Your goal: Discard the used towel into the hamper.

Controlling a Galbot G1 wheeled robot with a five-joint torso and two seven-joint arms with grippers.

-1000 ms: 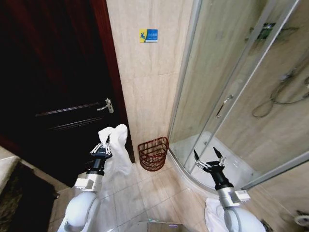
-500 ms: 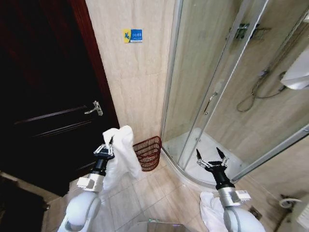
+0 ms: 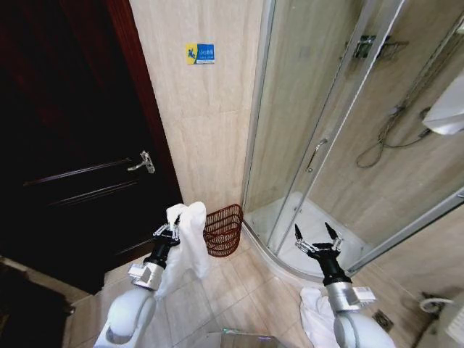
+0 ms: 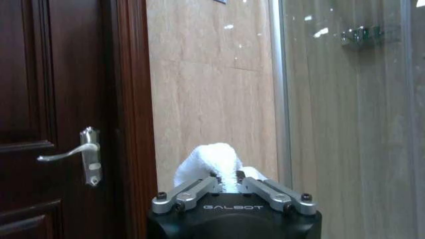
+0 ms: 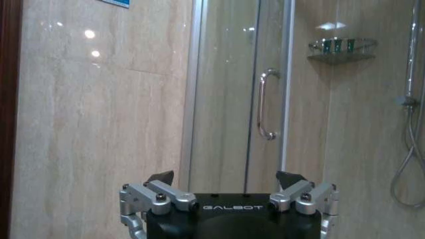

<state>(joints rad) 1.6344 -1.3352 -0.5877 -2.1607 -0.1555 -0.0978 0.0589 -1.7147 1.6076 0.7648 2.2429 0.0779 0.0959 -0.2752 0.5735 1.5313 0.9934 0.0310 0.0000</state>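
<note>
A white towel [image 3: 187,243] hangs from my left gripper [image 3: 169,230], which is shut on its upper end; the cloth drapes down beside the arm. In the left wrist view the towel [image 4: 209,162] bulges up between the closed fingers of the left gripper [image 4: 228,185]. The hamper [image 3: 223,230], a low dark reddish-brown see-through basket, stands on the tiled floor against the wall, just right of the towel and a little farther off. My right gripper [image 3: 317,241] is raised in front of the shower base, open and holding nothing, with the right gripper [image 5: 226,180] fingertips spread wide.
A dark wooden door [image 3: 65,145] with a metal handle [image 3: 142,162] stands on the left. A curved glass shower enclosure [image 3: 333,130] with a handle [image 5: 264,112] fills the right. Another white cloth [image 3: 316,319] lies on the floor near my right arm.
The camera swung right a second ago, then held still. My left gripper has since carried the towel lower and to the right, closer to the hamper. The right gripper stays put.
</note>
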